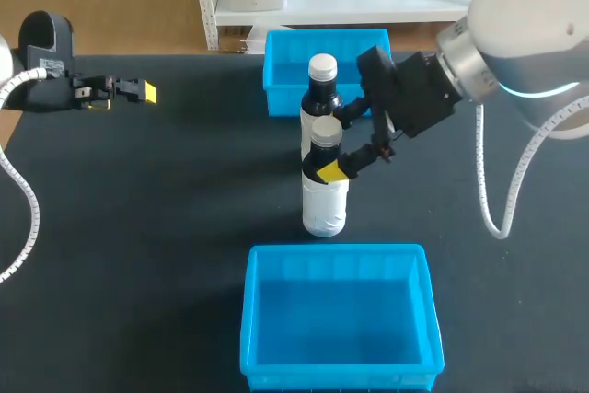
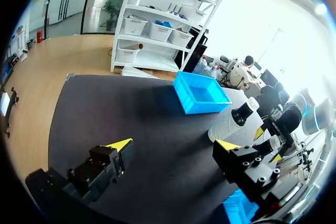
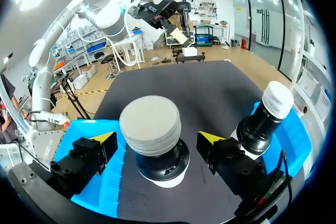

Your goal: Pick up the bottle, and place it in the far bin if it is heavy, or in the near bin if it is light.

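Two white bottles with dark necks and pale caps stand in the middle of the black table. The nearer bottle (image 1: 325, 186) has my right gripper (image 1: 333, 144) open around its neck. In the right wrist view its cap (image 3: 150, 124) sits between the yellow-tipped fingers (image 3: 105, 138), with a gap on each side. The second bottle (image 1: 321, 89) (image 3: 266, 115) stands just behind, in front of the far bin (image 1: 285, 57). The near bin (image 1: 336, 315) is empty. My left gripper (image 1: 138, 91) (image 2: 176, 145) hangs open at the far left, holding nothing.
The left wrist view takes in the far bin (image 2: 202, 94), the bottles (image 2: 233, 121) and a corner of the near bin (image 2: 239, 208). Both bins are blue plastic, in line with the bottles. Bare black table (image 1: 147, 227) lies to the left.
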Robot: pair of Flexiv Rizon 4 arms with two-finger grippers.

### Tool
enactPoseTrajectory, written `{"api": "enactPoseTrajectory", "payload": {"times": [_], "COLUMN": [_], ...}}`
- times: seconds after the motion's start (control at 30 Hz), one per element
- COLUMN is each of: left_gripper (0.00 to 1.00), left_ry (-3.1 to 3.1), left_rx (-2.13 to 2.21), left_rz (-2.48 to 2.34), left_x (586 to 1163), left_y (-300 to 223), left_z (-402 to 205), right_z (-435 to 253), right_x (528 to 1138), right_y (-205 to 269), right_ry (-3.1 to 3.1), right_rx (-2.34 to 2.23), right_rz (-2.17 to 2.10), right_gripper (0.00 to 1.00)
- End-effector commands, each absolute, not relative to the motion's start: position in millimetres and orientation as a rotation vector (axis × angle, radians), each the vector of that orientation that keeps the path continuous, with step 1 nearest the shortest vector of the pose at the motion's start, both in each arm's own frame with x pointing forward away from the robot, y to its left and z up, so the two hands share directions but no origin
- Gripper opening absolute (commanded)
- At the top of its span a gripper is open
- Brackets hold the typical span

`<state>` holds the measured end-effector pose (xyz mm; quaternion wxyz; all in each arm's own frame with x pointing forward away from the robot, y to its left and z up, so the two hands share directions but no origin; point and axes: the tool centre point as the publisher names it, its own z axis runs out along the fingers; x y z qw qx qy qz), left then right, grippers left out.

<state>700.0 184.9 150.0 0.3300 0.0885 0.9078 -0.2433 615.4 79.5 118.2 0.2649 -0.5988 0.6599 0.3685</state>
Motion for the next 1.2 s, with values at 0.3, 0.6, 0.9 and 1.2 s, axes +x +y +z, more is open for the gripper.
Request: {"api": "enactPoseTrajectory", "payload": {"times": [0.3, 0.6, 0.9, 1.2], "left_gripper": [1.0, 1.0, 1.0, 1.0], "left_ry": [2.374, 2.374, 2.374, 2.374], "left_rx": [0.231, 0.231, 0.231, 0.231], "left_rz": [-0.636, -0.636, -0.636, -0.636], "left_x": [700.0, 700.0, 700.0, 700.0], "left_y": [185.0, 185.0, 185.0, 185.0], "left_z": [150.0, 150.0, 150.0, 150.0], "right_z": [116.1, 114.8, 114.6, 117.0], "right_x": [618.1, 617.9, 617.5, 617.8], "right_y": [82.6, 82.0, 81.6, 78.0], "right_ry": [1.772, 1.773, 1.769, 1.769], "right_rx": [-1.615, -1.613, -1.611, -1.601], "right_rz": [1.01, 1.01, 1.013, 1.005], "right_gripper": [0.91, 0.68, 0.49, 0.0]}}
